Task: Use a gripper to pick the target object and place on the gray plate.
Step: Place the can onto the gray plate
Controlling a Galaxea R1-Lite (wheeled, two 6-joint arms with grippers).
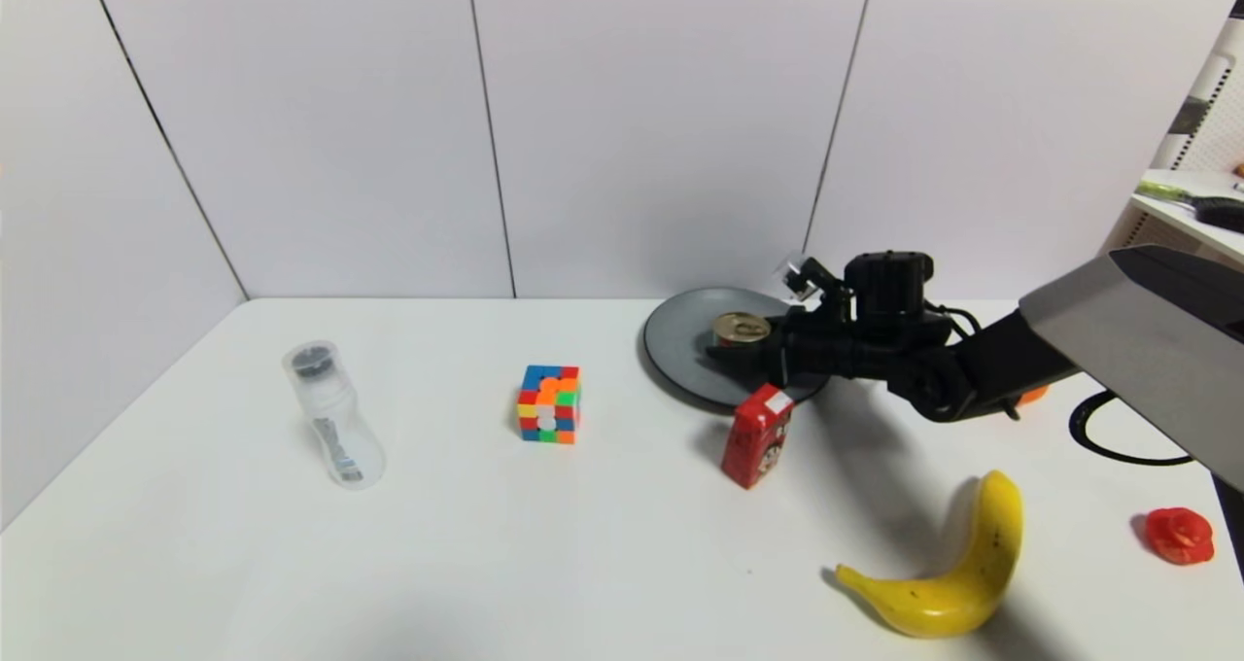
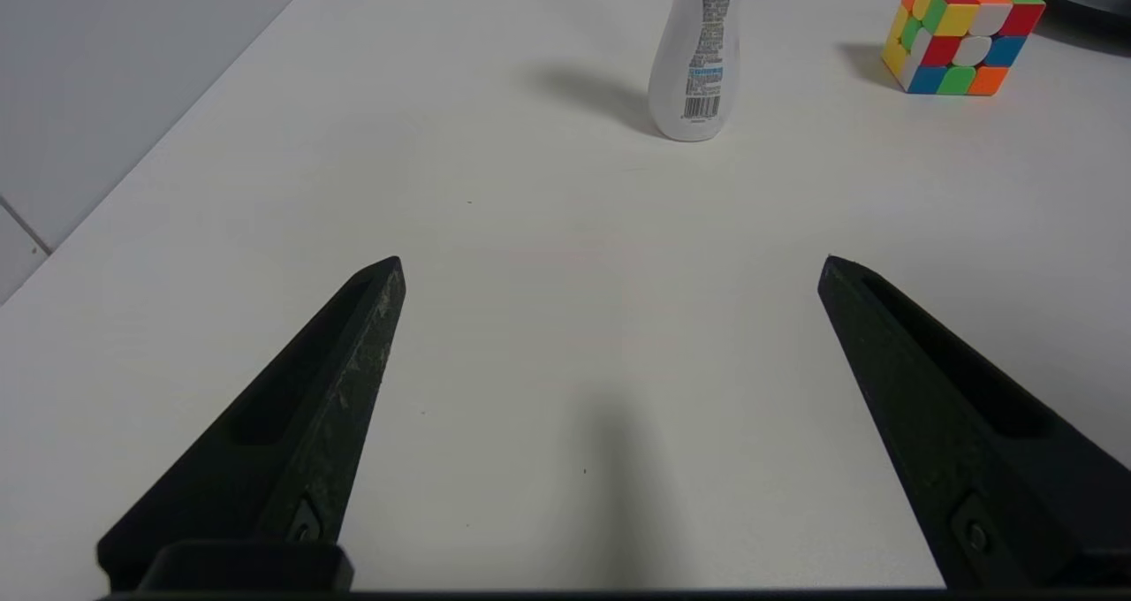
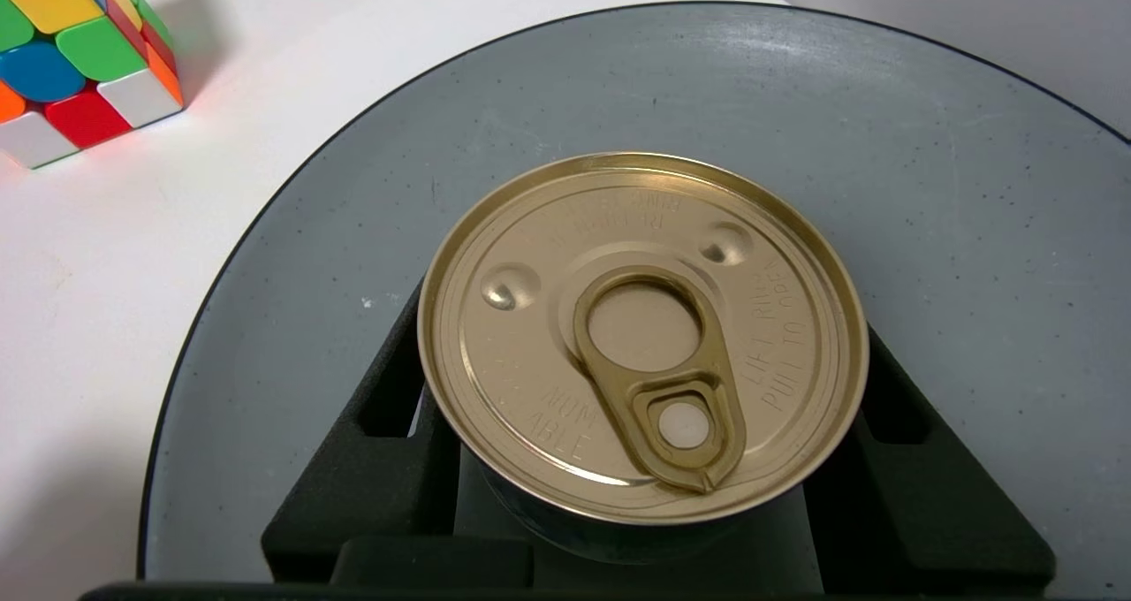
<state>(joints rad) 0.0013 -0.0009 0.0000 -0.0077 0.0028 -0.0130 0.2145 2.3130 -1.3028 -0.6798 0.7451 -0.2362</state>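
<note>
Gold-lid can [image 1: 741, 329]: target obj, upright, over the gray plate [image 1: 675, 345]; pull-tab lid faces up; can't tell if base touches plate or sits just above it
Can, rt wrist view [image 3: 642, 336]: lid fills mid of view, a black finger [image 3: 362, 460] on either side of the can body
Gray plate: at far edge of desk, rt of centre, close to back wall; in rt wrist view [image 3: 928, 186] its thin dark rim curves round the can
Rt gripper [image 1: 743, 353]: reaches in from rt side of desk, fingers clenched on the can, one each side; wrist + small silver block sit behind it toward the rt
Lt gripper [image 2: 610, 270]: low over bare desk near the lt front part, fingers spread wide, nothing btwn them; not seen in head view
Red carton [image 1: 757, 435]: stands just in front of plate's near rim, below the rt arm, apart from the can
Cube [image 1: 549, 403]: multi-colour, mid desk, lt of plate; also shows in lt wrist view [image 2: 963, 31] & rt wrist view [image 3: 75, 53]
Clear bottle [image 1: 332, 413]: upright, lt part of desk, well apart from plate; barcode side seen in lt wrist view [image 2: 698, 53]
Banana [image 1: 948, 569]: near front edge, rt side
Small red item [image 1: 1179, 535]: by rt edge of desk, can't tell what it is
Desk [image 1: 486, 544]: white top, white wall panels behind
</note>
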